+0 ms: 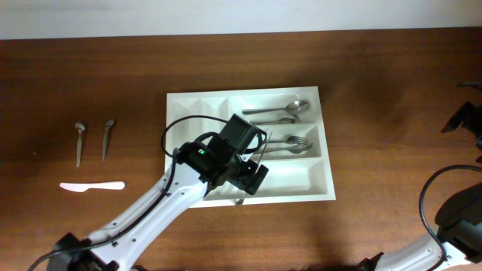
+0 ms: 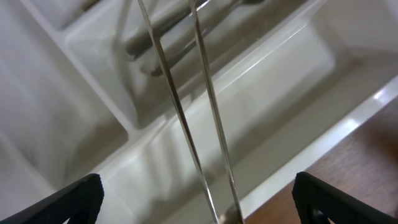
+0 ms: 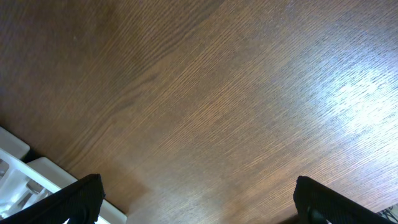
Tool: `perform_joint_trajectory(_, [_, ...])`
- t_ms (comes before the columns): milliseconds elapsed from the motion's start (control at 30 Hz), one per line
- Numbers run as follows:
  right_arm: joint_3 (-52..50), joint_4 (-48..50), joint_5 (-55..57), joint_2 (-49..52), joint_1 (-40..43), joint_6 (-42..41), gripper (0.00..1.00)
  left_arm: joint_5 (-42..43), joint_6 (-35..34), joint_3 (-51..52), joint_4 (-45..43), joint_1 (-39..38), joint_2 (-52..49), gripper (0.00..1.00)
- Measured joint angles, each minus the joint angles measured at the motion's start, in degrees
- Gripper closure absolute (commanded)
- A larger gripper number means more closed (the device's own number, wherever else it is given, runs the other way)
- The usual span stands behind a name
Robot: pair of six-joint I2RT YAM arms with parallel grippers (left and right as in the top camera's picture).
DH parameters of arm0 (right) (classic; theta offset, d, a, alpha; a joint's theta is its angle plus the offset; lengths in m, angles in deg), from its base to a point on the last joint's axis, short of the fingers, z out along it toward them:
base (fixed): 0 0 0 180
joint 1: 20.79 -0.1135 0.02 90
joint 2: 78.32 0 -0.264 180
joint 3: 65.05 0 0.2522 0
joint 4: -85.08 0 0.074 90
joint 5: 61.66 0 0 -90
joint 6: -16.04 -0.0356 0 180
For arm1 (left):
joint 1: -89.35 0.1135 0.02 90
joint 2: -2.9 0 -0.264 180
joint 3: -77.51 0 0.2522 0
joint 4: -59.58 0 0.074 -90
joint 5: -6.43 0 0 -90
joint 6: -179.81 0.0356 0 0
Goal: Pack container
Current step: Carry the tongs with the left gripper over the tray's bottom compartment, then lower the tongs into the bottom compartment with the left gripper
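The white cutlery tray [image 1: 325, 150] lies mid-table. Its top wide compartment holds metal spoons [image 1: 280, 113] and the middle one holds forks [image 1: 290, 144]. My left gripper [image 1: 253, 181] hovers over the tray's bottom wide compartment near the front rim. In the left wrist view its fingers [image 2: 198, 202] are wide open. A thin metal utensil handle [image 2: 186, 118] runs between them without being held, its end over the tray's front rim [image 2: 323, 146]. My right gripper [image 1: 465, 119] is open and empty at the far right, above bare wood [image 3: 199, 205].
Two metal spoons [image 1: 80, 139] [image 1: 108, 137] and a white plastic knife [image 1: 92, 185] lie on the wood at the left. The tray's two narrow compartments [image 1: 197, 105] are partly hidden by my left arm. A tray corner [image 3: 25, 177] shows in the right wrist view.
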Motion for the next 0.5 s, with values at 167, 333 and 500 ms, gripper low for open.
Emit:
perform_joint_trajectory(167, [0.00,0.00,0.00,0.00,0.00,0.00,0.01,0.00,-0.20,0.00,0.44,0.00,-2.16,0.01])
perform_joint_trajectory(333, [0.00,0.00,0.00,0.00,0.00,0.00,0.01,0.44,-1.49,0.00,0.46,0.00,-4.44,0.01])
perform_joint_trajectory(500, [0.00,-0.02,0.00,0.00,0.00,0.02,0.01,0.87,-1.97,0.00,0.52,0.00,-4.76,0.01])
